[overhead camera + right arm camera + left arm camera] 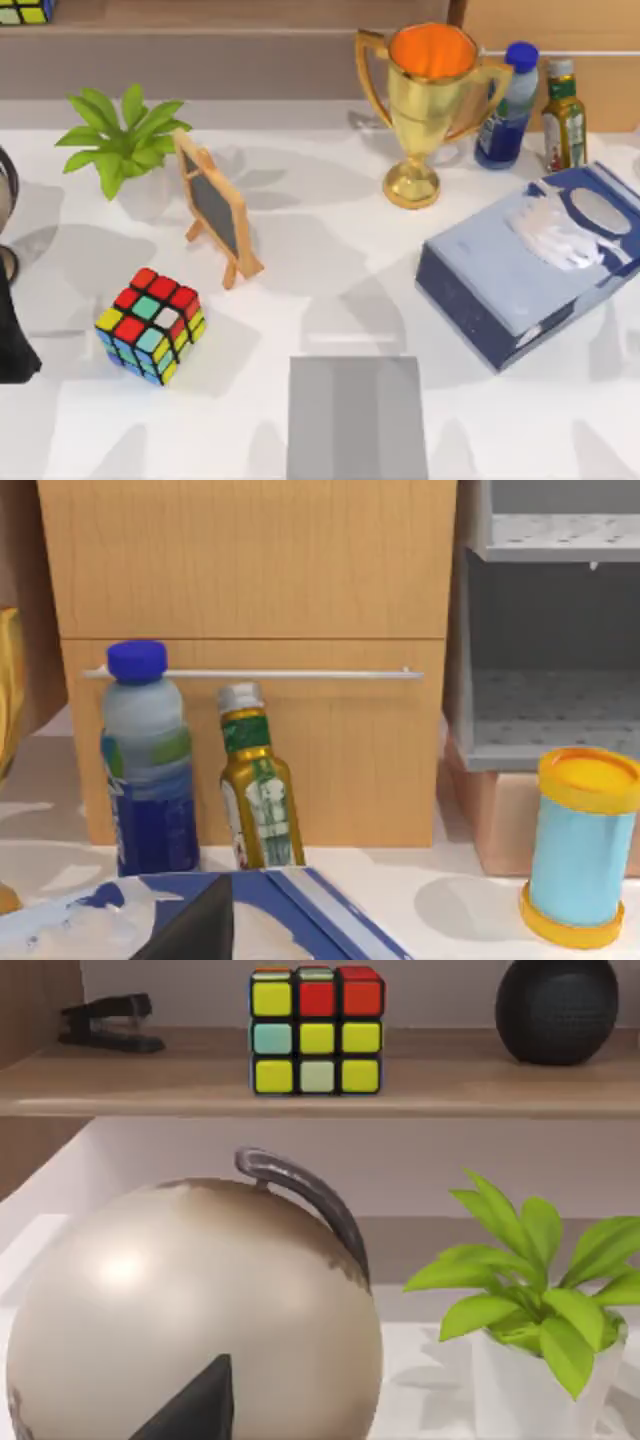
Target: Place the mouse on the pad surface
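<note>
- One grey pad point(357, 418) lies flat at the table's point(300, 300) near edge, centre, bare on top.
- My left arm point(12, 330) sits at the far-left edge; I cannot tell its fingers' state.
- A Rubik's cube point(150, 325) stands left of the pad.

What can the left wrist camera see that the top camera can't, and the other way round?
Left wrist view's extras: a black stapler and a dark round object on the shelf. Top view's extras: the grey pad, a small blackboard, a gold trophy and a tissue box. Both: the green plant.
</note>
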`<state>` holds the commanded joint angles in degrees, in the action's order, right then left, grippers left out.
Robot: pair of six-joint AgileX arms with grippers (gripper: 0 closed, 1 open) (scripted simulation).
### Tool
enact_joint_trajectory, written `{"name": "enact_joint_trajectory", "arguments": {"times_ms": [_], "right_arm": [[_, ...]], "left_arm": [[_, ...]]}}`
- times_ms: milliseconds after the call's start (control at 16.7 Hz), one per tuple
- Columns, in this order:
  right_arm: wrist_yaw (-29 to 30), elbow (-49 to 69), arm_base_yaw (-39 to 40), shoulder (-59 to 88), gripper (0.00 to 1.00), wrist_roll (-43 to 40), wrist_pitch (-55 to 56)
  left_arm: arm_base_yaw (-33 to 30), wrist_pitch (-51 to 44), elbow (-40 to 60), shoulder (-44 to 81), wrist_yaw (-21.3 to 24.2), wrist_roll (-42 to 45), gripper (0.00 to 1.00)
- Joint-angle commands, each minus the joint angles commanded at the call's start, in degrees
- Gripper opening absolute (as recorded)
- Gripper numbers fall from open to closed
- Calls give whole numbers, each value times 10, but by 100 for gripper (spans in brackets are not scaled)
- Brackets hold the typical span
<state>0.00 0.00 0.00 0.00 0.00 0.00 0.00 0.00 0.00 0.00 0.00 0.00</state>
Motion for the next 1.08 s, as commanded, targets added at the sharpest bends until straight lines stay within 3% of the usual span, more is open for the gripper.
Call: {"name": "enact_joint_trajectory", "arguments": {"times_ms": [240,480,1080], "right_arm": [[2,18,-6,19,100,-13,-18],[5,113,-36,128,100,-73,-110],[1,491,-134,698,100,-293,-459]], "left_arm": [[0,0,0,0,0,0,100],[0,0,0,0,0,0,100],[0,0,0,0,0,0,100]]}}
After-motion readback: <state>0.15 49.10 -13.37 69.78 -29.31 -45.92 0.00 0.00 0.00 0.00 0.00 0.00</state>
